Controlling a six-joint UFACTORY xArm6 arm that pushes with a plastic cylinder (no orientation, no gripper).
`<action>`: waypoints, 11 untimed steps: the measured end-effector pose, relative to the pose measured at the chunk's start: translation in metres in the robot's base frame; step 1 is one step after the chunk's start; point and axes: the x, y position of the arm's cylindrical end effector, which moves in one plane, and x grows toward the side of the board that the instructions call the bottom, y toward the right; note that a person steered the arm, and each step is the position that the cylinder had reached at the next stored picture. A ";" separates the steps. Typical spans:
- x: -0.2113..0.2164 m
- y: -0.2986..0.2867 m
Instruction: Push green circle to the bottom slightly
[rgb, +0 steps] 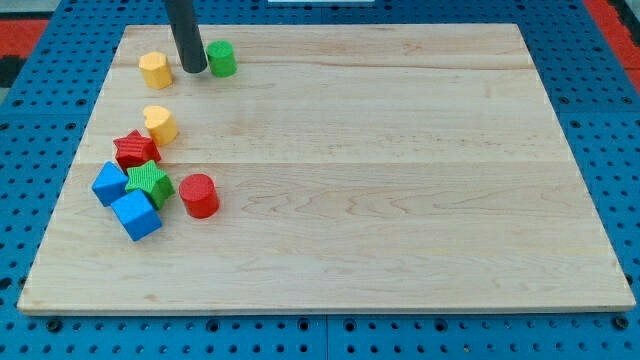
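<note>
My tip (194, 69) is sitting near the view's top left of the wooden board (400, 170), w/ the dark rod coming down from the view's top edge. No gripper or hand on this rig, just the rod, so nothing is being grasped or clenched. The tip is resting just to the view's left of the green circle (221, 58), right beside it; can't tell if they're actually touching. On the tip's other side, to the view's left, a yellow block (155, 70), roughly hexagonal, is sitting close by, so the tip is standing btwn the yellow block and the green circle. The green circle is lying close to the board's top edge, well apart from the other blocks lower down. Below, a yellow heart-like block (159, 123) is sitting on its own, just above a red star (135, 149). The red star is sitting right up against a green star (149, 182), w/ a blue block (109, 183) on the green star's left and a blue cube (136, 215) just beneath; those four are bunching together. A red cylinder (199, 195) is standing just to the right of the green star. The board is resting on a blue pegboard surface (60, 330).
</note>
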 end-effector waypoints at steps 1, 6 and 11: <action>-0.024 -0.034; 0.078 0.116; 0.107 0.071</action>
